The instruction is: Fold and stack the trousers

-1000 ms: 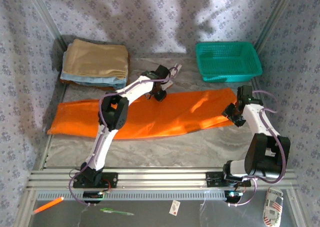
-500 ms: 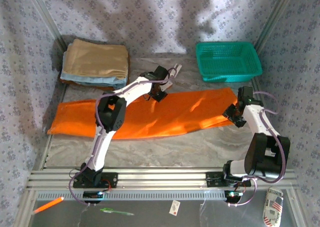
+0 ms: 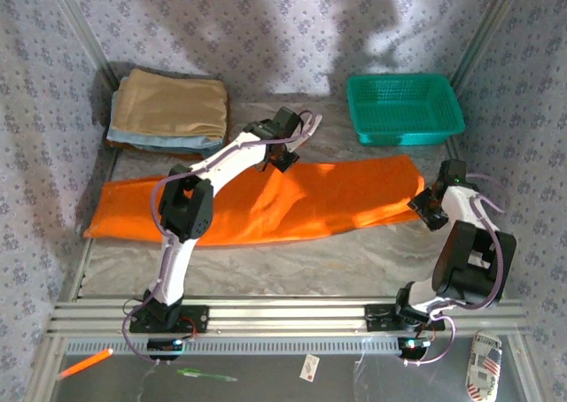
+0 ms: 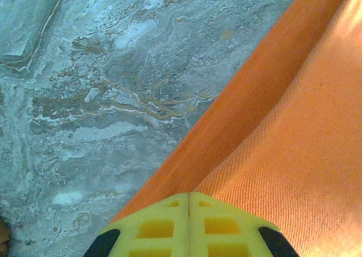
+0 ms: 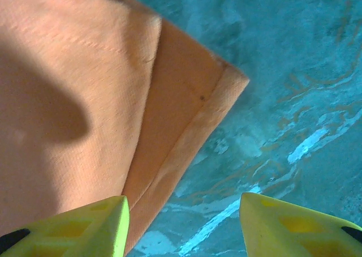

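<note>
Left claw [image 4: 189, 205] closed, seemingly pinching the trousers' [image 3: 337, 198] far edge, with right claw [image 5: 182, 206] half-open over their corner.

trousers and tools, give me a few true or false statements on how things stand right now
1. The left tool is shut on the far long edge of the trousers. True.
2. The right tool is shut on a trouser corner. False: its jaws stand open over that corner and hold nothing.
3. The trousers lie inside the teal basket. False: they lie stretched out on the table, nearer than the basket.
4. A tan folded cloth sits on top of a light blue folded cloth at the far left. True.
</note>
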Robot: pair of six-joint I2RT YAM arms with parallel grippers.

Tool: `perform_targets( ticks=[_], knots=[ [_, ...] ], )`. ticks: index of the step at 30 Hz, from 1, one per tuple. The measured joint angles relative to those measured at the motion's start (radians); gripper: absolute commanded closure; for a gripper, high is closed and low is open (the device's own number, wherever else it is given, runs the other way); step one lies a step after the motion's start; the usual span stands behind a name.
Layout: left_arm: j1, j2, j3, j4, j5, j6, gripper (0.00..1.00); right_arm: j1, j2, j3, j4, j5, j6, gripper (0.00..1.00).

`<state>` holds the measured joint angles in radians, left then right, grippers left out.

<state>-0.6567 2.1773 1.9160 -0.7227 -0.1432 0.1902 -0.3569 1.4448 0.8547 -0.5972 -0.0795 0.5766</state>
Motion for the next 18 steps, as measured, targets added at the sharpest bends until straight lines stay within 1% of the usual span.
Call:
perform_targets(
  ticks=[1, 3, 5, 7, 10, 15, 18],
  knots=[
    [0.000, 0.000, -0.006, 0.013, -0.005, 0.000, 1.00, -0.017, 0.008, 0.002, 0.005, -0.011, 0.002, 0.47],
    [0.002, 0.000, -0.022, 0.039, -0.014, -0.002, 1.00, -0.053, 0.031, 0.016, 0.012, -0.034, 0.007, 0.57],
    [0.003, 0.000, -0.039, 0.063, -0.018, -0.010, 1.00, -0.077, 0.056, 0.036, 0.019, -0.051, 0.014, 0.65],
    [0.007, 0.000, -0.056, 0.086, -0.018, -0.019, 1.00, -0.089, 0.084, 0.061, 0.023, -0.068, 0.018, 0.70],
    [0.016, -0.004, -0.082, 0.119, -0.015, -0.031, 1.00, -0.093, 0.132, 0.106, 0.031, -0.089, 0.018, 0.69],
    [0.035, -0.014, -0.116, 0.166, -0.002, -0.043, 1.00, -0.092, 0.178, 0.158, 0.032, -0.100, 0.016, 0.59],
    [0.042, -0.029, -0.147, 0.193, 0.002, -0.045, 1.00, -0.092, 0.196, 0.190, 0.029, -0.100, 0.016, 0.59]
  ],
)
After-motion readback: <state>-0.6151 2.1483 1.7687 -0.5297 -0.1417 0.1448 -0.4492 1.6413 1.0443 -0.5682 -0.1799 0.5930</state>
